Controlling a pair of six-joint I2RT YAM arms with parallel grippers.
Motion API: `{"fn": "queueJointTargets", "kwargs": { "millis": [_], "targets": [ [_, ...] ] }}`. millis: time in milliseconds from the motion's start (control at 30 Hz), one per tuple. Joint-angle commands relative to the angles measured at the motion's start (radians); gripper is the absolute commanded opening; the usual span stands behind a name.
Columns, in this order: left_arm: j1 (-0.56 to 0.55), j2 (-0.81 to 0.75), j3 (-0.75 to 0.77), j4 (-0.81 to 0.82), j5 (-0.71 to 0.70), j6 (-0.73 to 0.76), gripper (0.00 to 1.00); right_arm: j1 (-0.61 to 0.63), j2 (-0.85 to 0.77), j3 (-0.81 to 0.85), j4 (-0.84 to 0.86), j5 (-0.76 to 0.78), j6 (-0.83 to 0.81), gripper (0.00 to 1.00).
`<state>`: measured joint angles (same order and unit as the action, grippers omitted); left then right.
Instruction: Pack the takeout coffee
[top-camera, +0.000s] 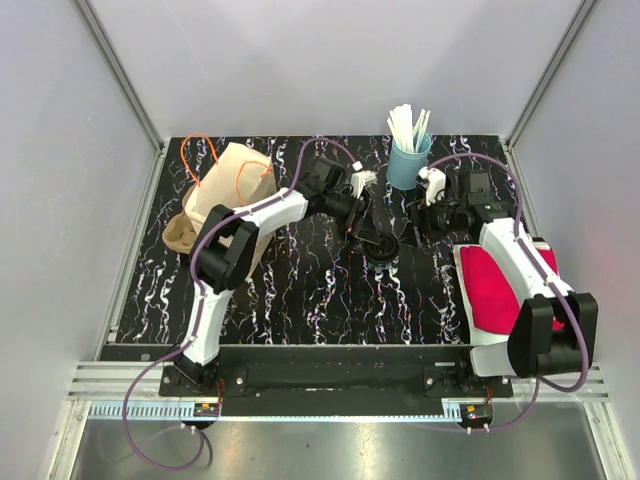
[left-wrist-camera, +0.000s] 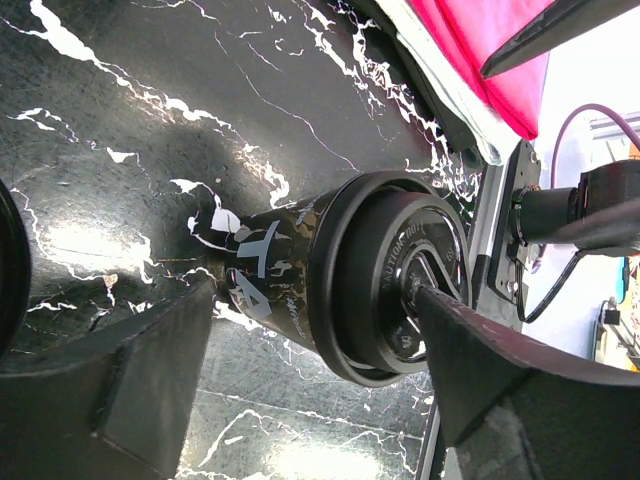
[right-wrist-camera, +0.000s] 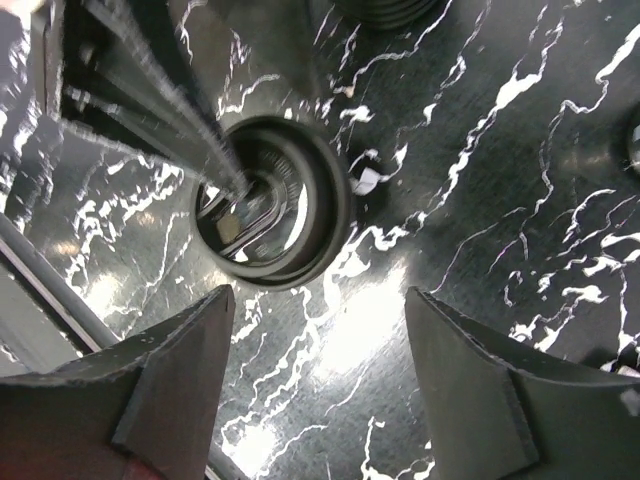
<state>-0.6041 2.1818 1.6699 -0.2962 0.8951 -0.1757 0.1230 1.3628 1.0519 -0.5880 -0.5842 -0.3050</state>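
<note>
A matte black takeout coffee cup (left-wrist-camera: 285, 285) stands upright on the black, white-veined desk (top-camera: 300, 290), framed by the spread fingers of the left gripper (left-wrist-camera: 318, 300). The gripper is released and clamps nothing. One dark, wedge-shaped finger (left-wrist-camera: 500, 380) crosses in front of the lid, while the other sits low beside the cup's base; whether either touches the cup cannot be told.

The round, ridged plastic lid (left-wrist-camera: 370, 250) carries raised lettering in which "HOT" can be read. Pale printed marks on the cup's side are not legible.

The right gripper (right-wrist-camera: 320, 300) hangs above the desk with its fingers wide apart and empty. The same cup lies just ahead of it, seen from above.

Beyond the right gripper stands a light blue tumbler (top-camera: 405, 168) packed with white stirrers (top-camera: 408, 125). Well off to the left gripper's left, past that arm's elbow, a tan paper bag (top-camera: 235, 180) with thin orange cord handles (top-camera: 195, 155) slumps against a moulded cardboard cup carrier (top-camera: 178, 235). A magenta cloth (top-camera: 495, 285) lies under the right arm's forearm.
</note>
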Motion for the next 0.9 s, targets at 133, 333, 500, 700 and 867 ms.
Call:
{"fn": "queueJointTargets", "kwargs": {
  "millis": [133,333,500,700,867],
  "targets": [
    [-0.008,0.016,0.005,0.025,0.018,0.012,0.78,-0.095,0.123,0.092,0.016,-0.246,0.050,0.59],
    [-0.014,0.021,0.007,0.016,0.005,0.021,0.77,-0.100,0.200,0.085,0.014,-0.305,0.063,0.53],
    [-0.026,0.019,0.008,-0.003,-0.022,0.042,0.76,-0.111,0.245,0.080,0.020,-0.344,0.081,0.49],
    [-0.033,0.016,0.007,-0.011,-0.041,0.050,0.73,-0.117,0.285,0.069,0.030,-0.390,0.101,0.44],
    [-0.036,0.018,0.007,-0.014,-0.044,0.051,0.73,-0.151,0.326,0.071,0.033,-0.413,0.116,0.40]
  ]
}}
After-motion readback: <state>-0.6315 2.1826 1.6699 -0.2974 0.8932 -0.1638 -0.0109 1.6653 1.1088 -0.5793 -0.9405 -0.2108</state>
